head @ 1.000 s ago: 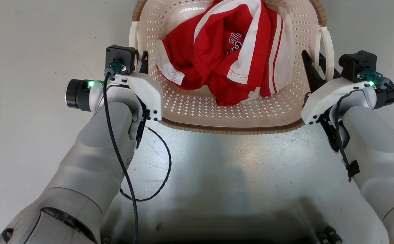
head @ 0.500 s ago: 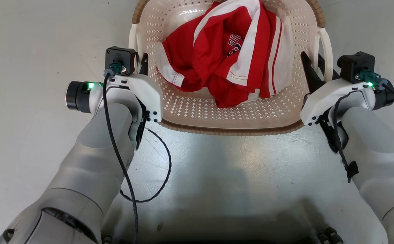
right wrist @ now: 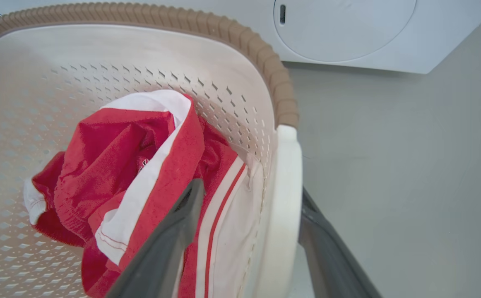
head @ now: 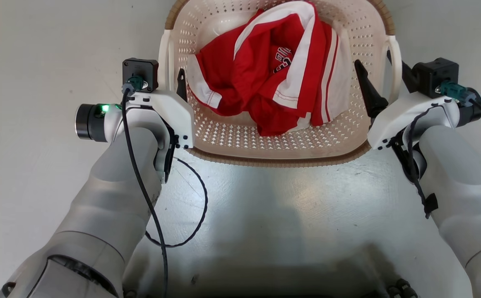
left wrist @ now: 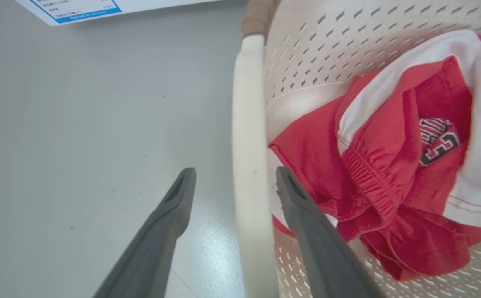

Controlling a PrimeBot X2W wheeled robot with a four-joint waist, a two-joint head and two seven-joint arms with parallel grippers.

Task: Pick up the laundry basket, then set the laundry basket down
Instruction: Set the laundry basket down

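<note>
Left gripper [left wrist: 235,174] stands wide open astride the laundry basket's [head: 282,159] left handle [left wrist: 246,124]; right gripper [right wrist: 251,190], equally wide, straddles the right handle [right wrist: 284,198].

Both grippers have let go. The left gripper [left wrist: 235,174], clamped a second ago on the left handle [left wrist: 246,124] of the laundry basket [head: 282,142], now stands with its jaws spread, one finger on each side of the loop. The right gripper [right wrist: 251,192] has likewise opened around the right handle [right wrist: 286,186], its inner finger [right wrist: 174,231] swung inward over the red and white garment [right wrist: 112,165].
</note>
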